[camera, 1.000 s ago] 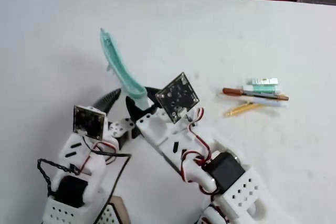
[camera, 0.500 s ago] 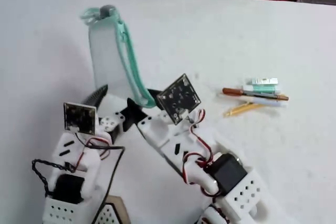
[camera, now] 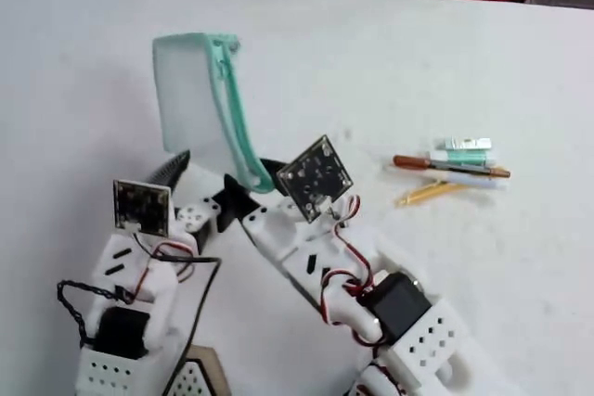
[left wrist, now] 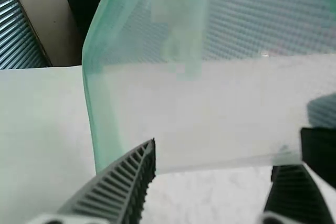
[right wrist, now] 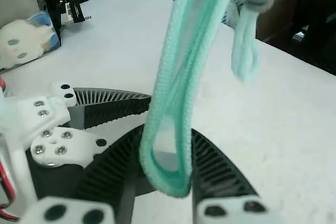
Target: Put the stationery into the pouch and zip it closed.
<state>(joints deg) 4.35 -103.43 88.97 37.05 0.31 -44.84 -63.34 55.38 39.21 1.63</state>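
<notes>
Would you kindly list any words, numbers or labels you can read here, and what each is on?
None can be read.
The green-and-white label on the small item beside the pens is too small to read.
The pouch shows no print.

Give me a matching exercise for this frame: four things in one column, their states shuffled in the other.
Things
1. pouch
2. pens
3. left arm
4. right arm

States
A. jaws open, holding nothing
B. lying on the table
C. jaws shut on the pouch's green edge
D. held up on end

Pairs: 1-D, 2-B, 3-A, 4-C
</notes>
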